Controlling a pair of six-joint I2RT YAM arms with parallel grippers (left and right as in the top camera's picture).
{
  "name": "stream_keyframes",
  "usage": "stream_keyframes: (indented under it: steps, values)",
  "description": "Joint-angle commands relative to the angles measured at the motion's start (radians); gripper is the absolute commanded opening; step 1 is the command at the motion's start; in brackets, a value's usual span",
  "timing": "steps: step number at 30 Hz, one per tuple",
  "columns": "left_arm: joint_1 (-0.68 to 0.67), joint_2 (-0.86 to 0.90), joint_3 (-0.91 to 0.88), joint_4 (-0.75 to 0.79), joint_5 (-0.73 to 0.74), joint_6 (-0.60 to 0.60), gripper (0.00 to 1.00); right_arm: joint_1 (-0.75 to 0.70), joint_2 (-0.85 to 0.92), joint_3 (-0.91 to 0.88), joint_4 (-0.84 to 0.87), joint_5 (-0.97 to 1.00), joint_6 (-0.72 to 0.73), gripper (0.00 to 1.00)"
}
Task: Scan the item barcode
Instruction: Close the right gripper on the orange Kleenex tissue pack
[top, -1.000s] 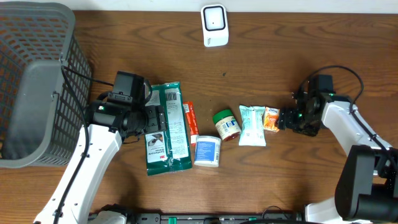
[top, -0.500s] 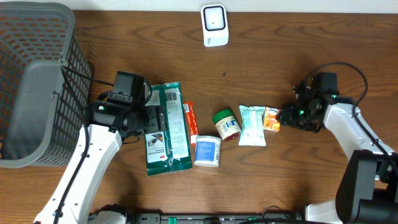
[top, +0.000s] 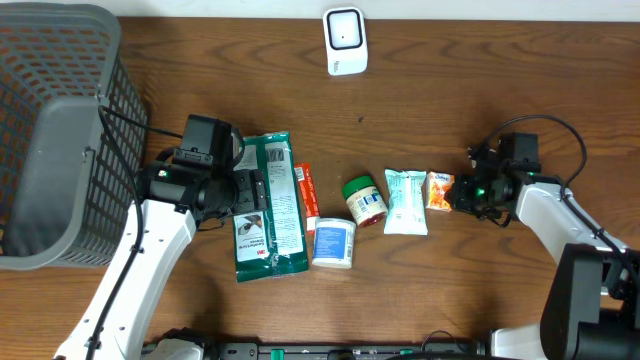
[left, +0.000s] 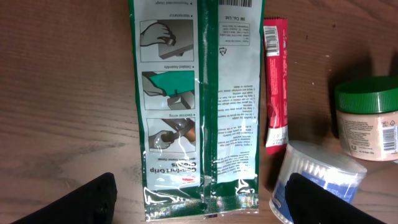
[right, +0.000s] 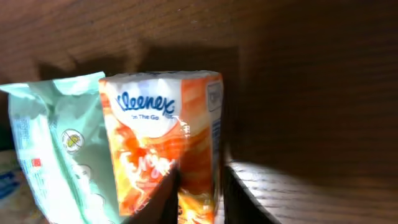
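A small orange Kleenex tissue pack (top: 438, 190) (right: 161, 130) lies at the right end of a row of items. My right gripper (top: 453, 192) (right: 199, 200) is shut on it, one dark finger on its printed face and the other against its right side. The white scanner (top: 345, 40) stands at the table's far edge, well away from the pack. Over at the left, my left gripper (top: 250, 190) (left: 202, 205) hangs open above the bottom end of a long green packet (top: 268, 205) (left: 199, 93), its fingers wide on either side and holding nothing.
A mint-green wipes pack (top: 405, 200) (right: 56, 143) touches the tissue pack's left side. Further left are a green-lidded jar (top: 364, 198) (left: 367, 118), a white and blue tub (top: 333, 242) (left: 317, 168) and a red tube (top: 305, 190) (left: 275, 81). A grey basket (top: 60, 130) fills the left edge.
The right gripper's jaws have closed in on the tissue pack and its wrist has shifted slightly. The left arm and the other items have not moved.
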Motion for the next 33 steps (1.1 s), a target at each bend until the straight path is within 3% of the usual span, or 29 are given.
stream_keyframes:
  steps: [1,3,11,14,15,16,18,26,31,32,33]
  values:
    - [0.0,-0.007,0.012,-0.005,-0.006,0.006,0.86,-0.003,-0.016,0.007,-0.002,0.029,0.005,0.38]
    - [0.0,-0.007,0.012,-0.005,-0.006,0.006,0.86,-0.002,-0.016,0.003,0.0,0.053,0.005,0.45]
    - [0.0,-0.007,0.012,-0.005,-0.006,0.006,0.86,-0.002,-0.015,-0.087,0.149,0.076,0.009,0.41]
    - [0.0,-0.007,0.012,-0.005,-0.006,0.006,0.87,-0.002,-0.015,-0.12,0.182,0.055,0.009,0.31]
    - [0.0,-0.007,0.012,-0.005,-0.006,0.006,0.86,-0.002,-0.016,-0.119,0.182,0.047,0.009,0.24]
    - [0.0,-0.007,0.012,-0.005,-0.006,0.006,0.86,-0.002,-0.021,-0.112,0.176,0.029,0.009,0.1]
    - [0.0,-0.007,0.012,-0.005,-0.006,0.006,0.86,-0.007,-0.043,-0.085,0.13,-0.023,0.008,0.01]
    - [0.0,-0.007,0.012,-0.005,-0.006,0.006,0.86,-0.148,-0.309,0.123,-0.209,-0.318,-0.081,0.01]
    - [0.0,-0.007,0.012,-0.005,-0.006,0.006,0.86,-0.236,-0.347,0.13,-0.273,-0.42,-0.083,0.02]
    - [0.0,-0.007,0.012,-0.005,-0.006,0.006,0.86,-0.25,-0.339,0.129,-0.287,-0.388,-0.084,0.17]
    - [0.0,-0.007,0.012,-0.005,-0.006,0.006,0.87,-0.258,-0.328,0.126,-0.299,-0.346,-0.083,0.24]
